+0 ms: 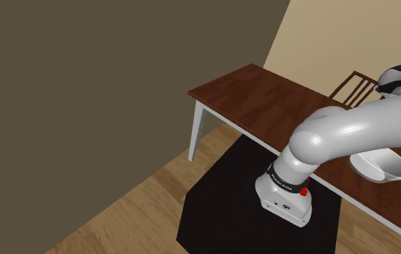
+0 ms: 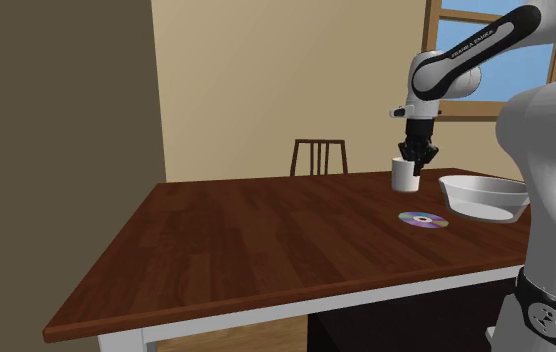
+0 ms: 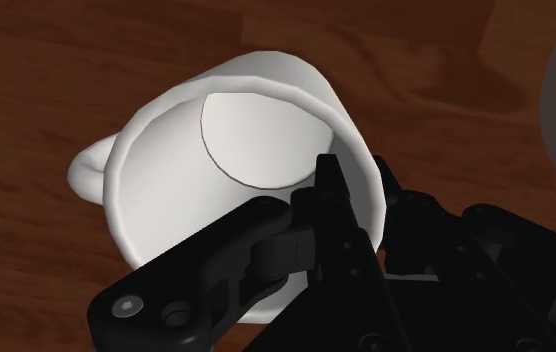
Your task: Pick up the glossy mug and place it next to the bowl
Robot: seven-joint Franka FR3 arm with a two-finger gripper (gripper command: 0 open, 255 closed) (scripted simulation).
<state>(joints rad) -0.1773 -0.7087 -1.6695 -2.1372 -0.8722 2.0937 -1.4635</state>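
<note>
A plain white mug (image 2: 402,176) with a side handle is at the far side of the dark wooden table (image 2: 266,240), just to the second exterior view's left of the white bowl (image 2: 481,196). My black gripper (image 2: 416,167) comes down onto it from above. In the wrist view the gripper (image 3: 358,186) is shut on the rim of the mug (image 3: 186,170), one finger inside the cup and one outside its wall. I cannot tell whether the mug's base touches the table. In the shoulder view my arm covers part of the bowl (image 1: 381,167).
A shiny disc (image 2: 423,219) lies flat on the table in front of the mug and bowl. A wooden chair (image 2: 318,157) stands behind the table's far edge, and a window (image 2: 486,60) is in the wall beyond. My stand (image 1: 285,202) sits on a dark box beside the table.
</note>
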